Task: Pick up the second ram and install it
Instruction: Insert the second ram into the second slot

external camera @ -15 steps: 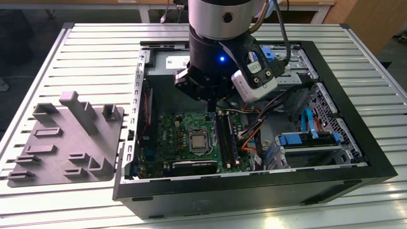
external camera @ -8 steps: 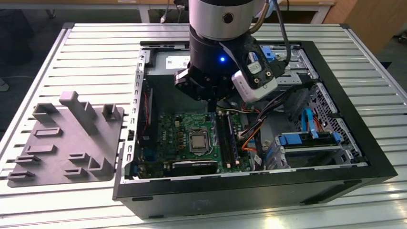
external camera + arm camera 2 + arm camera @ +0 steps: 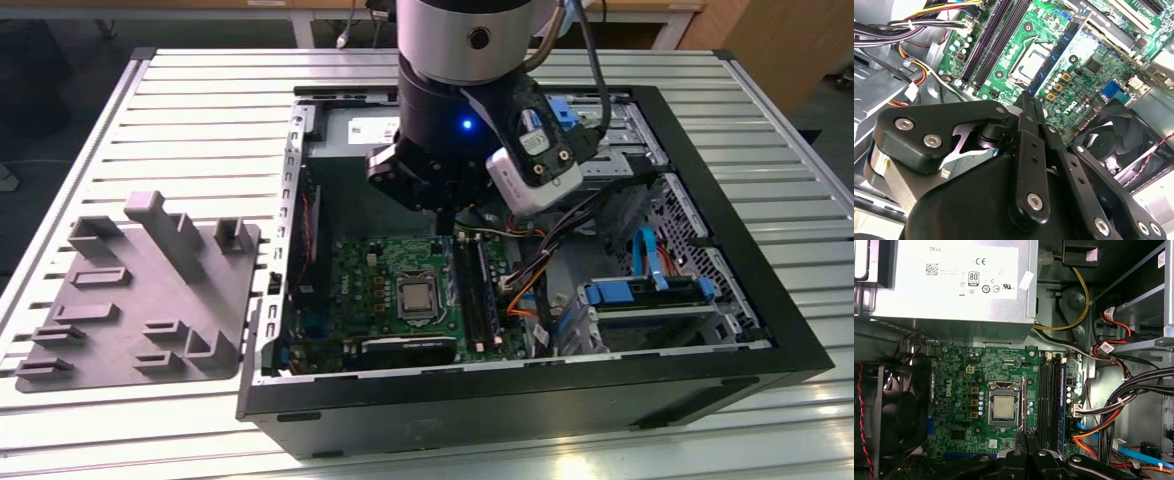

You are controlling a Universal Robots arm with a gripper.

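Exterior view: the arm reaches down into the open computer case (image 3: 534,400), and the gripper (image 3: 443,222) hangs above the green motherboard (image 3: 367,275), just over the far end of the long black slots (image 3: 478,295). On the slatted table (image 3: 214,90), to the exterior view's left of the case, sits the grey plastic tray (image 3: 147,290).

Second wrist view: here's the grip. The two black fingers (image 3: 1026,107) are drawn in almost together, pinched on the middle of the second ram (image 3: 1066,47). The dark-blue stick juts straight out from the tips, and in this picture it lies across the board beside the silver processor (image 3: 1029,62). The slots (image 3: 996,37) are on the processor's other side, so the stick is in none of them. A black fan (image 3: 1114,135) sits at the board's edge.

First wrist view: now the stick (image 3: 1023,400) is edge-on, a thin line rising from the fingertips between the processor (image 3: 1004,407) and the slots (image 3: 1049,400). The grey power supply (image 3: 954,280) lies beyond the board, with bundled cables (image 3: 1124,405) off to one side.
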